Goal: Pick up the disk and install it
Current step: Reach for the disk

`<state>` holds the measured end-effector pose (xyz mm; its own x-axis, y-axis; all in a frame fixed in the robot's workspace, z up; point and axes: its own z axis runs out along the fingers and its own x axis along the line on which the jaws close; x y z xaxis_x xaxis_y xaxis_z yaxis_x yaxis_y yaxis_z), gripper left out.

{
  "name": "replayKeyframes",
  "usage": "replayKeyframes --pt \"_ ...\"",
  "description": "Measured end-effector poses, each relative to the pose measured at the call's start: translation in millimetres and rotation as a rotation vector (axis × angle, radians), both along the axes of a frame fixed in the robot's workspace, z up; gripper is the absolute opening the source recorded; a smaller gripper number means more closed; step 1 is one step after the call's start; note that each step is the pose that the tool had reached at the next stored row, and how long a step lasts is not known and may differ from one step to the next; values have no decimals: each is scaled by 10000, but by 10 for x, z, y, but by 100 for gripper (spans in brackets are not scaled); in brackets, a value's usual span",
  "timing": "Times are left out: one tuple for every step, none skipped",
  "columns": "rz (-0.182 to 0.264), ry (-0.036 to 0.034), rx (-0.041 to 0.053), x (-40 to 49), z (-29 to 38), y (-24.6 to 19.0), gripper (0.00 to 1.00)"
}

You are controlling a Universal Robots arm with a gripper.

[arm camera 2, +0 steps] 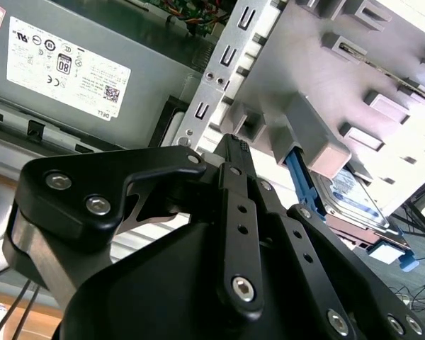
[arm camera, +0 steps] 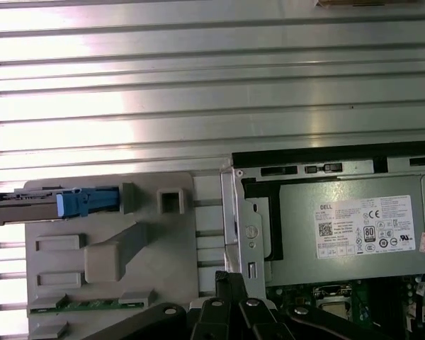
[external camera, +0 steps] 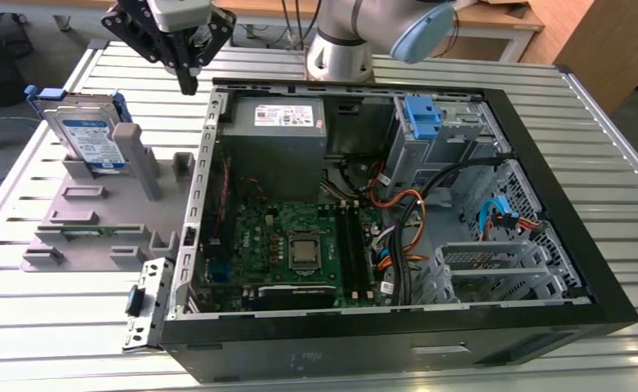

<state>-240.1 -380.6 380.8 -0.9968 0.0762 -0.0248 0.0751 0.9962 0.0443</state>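
Observation:
The disk [external camera: 83,135] stands on edge in a slot of the grey holder [external camera: 90,224] at the exterior view's left, with its white-and-blue label facing forward and blue rails on its sides. In the second wrist view the disk [arm camera 2: 355,193] lies beyond the holder's posts. In the first wrist view the disk [arm camera: 49,202] shows edge-on with a blue rail end. My gripper [external camera: 188,79] hangs above the table between the holder and the case's back corner, up and to the right of the disk. Its black fingers [arm camera 2: 233,154] are shut together with nothing between them. The fingertips [arm camera: 227,282] sit beside the case's metal edge.
The open computer case [external camera: 580,269] lies on the slatted metal table [external camera: 57,327], showing its motherboard [external camera: 296,245] and cables. The grey power-supply box [external camera: 280,122] sits at the case's back left, and it appears in both wrist views [arm camera 2: 64,71] [arm camera: 354,230]. An upright blue latch [external camera: 422,114] stands at the drive bay.

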Motion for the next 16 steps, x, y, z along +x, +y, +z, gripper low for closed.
replayKeyframes --pt "-1 0 0 -10 -3 11 11" --pt "-1 -1 1 -20 -7 23 11" --pt "-1 0 1 -31 -10 34 11" --pt "-1 0 0 -41 -13 45 11" --pt "0 -1 1 -52 -17 56 11" --pt "0 -1 1 -65 -21 68 11" --pt "1 -2 2 -78 -24 79 11" --pt "1 -2 2 -92 -28 92 11" --pt "0 0 1 -109 -30 106 11" --pt "-1 -2 2 -127 -35 121 11" --pt "-1 -1 2 -144 -38 134 11" --pt "-1 -2 1 -162 -42 148 11" --pt "0 -1 1 -180 -44 162 11" --pt "1 0 1 -198 -47 175 11" --pt "1 1 0 -219 -49 188 11" --pt "-1 1 0 -242 -51 201 11"
